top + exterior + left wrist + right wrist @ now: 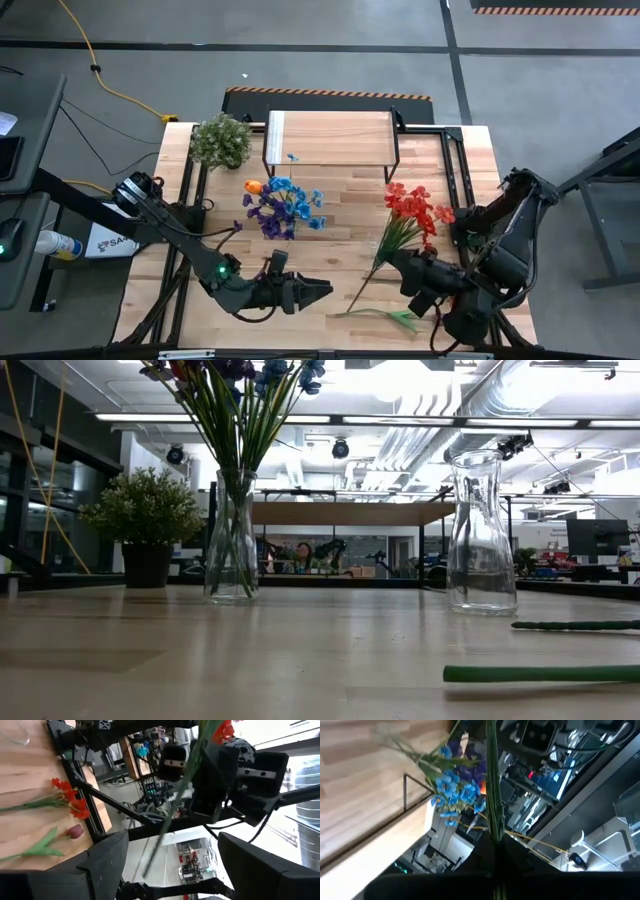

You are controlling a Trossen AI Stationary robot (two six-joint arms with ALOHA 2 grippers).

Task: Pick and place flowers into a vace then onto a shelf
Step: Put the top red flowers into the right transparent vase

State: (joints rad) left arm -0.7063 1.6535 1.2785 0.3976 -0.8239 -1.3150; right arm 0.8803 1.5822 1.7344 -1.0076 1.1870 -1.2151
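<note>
While right tool [425,300] clamps flowers [412,212] stem | left tool [318,291] apart, open

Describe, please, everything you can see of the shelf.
The shelf is a low rectangular stand at the table's far edge, between the two vases' spots: a pale wooden plank top, whiter at its left end, on thin black metal legs. It stands upright. From above, a blue bloom of the bouquet overlaps the plank near its front left; otherwise the top looks bare. No pincer touches it.

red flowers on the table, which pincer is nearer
Right. The right pincer sits by the red flowers, shut on a green stem. The left pincer is open, farther off.
</note>
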